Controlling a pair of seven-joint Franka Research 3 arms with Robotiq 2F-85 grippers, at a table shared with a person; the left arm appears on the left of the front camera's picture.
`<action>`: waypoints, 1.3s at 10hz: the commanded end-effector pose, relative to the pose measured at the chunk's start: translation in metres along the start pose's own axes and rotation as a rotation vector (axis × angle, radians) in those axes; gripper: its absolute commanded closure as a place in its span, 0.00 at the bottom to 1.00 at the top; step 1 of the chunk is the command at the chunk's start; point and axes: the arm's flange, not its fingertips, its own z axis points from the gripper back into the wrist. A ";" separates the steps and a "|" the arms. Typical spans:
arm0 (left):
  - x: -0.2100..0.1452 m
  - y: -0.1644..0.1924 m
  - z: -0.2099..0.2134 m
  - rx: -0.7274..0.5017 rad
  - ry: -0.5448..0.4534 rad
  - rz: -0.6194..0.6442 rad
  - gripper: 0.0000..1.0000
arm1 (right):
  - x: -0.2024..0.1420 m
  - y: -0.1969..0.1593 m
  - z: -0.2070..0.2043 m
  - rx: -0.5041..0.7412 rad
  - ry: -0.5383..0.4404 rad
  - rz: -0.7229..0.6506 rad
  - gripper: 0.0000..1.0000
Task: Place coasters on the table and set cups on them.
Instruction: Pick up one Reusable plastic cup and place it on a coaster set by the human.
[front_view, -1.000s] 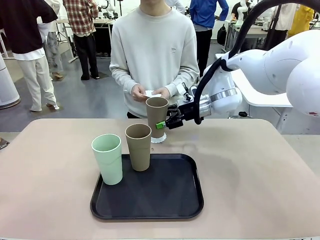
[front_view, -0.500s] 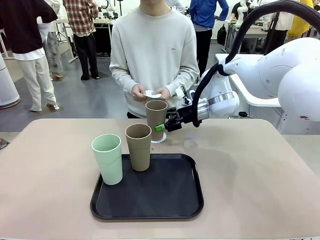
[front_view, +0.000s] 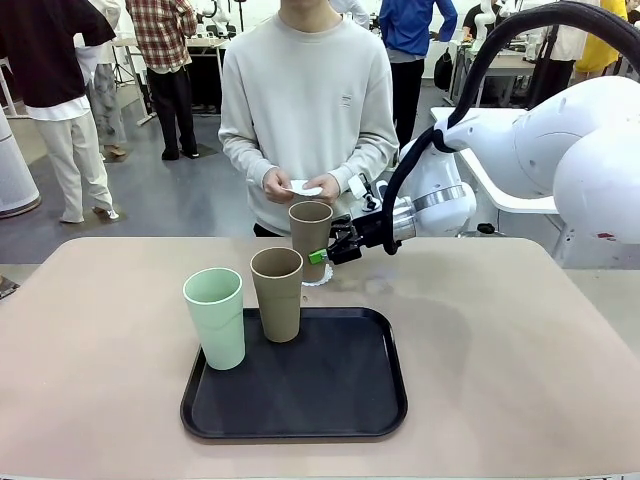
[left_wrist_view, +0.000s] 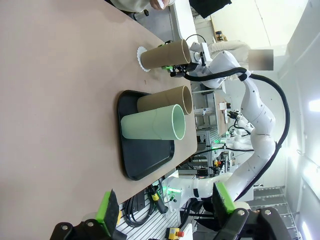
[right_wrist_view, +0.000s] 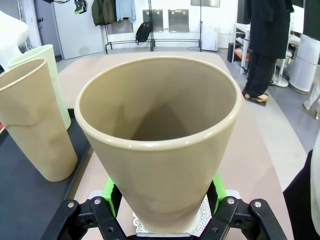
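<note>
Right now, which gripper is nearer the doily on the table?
Right. The right gripper holds a brown cup over the doily; the left gripper is far off, beyond the tray.

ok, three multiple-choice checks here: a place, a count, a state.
1. Where does the coaster on the table lie?
A. on the black tray
B. under the tan cup in the right tool
C. beside the mint cup
2. How many cups stand on the black tray?
A. one
B. two
C. three
3. What state is the left tool in?
A. open, holding nothing
B. shut on the mint cup
C. shut on a coaster
1 B: its lacy edge shows round that cup's base.
2 B: the mint cup and a second tan cup stand there.
3 A: its pads stand wide apart, nothing between.
</note>
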 end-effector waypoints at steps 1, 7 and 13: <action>0.000 0.001 0.000 -0.013 -0.002 -0.018 0.00 | -0.001 -0.009 -0.002 0.011 0.025 0.014 0.18; 0.000 0.001 0.000 -0.013 -0.002 -0.018 0.00 | -0.001 -0.008 0.000 0.031 0.042 0.013 0.00; 0.000 0.001 0.000 -0.013 -0.002 -0.018 0.00 | -0.008 -0.017 0.010 -0.027 0.140 -0.035 0.00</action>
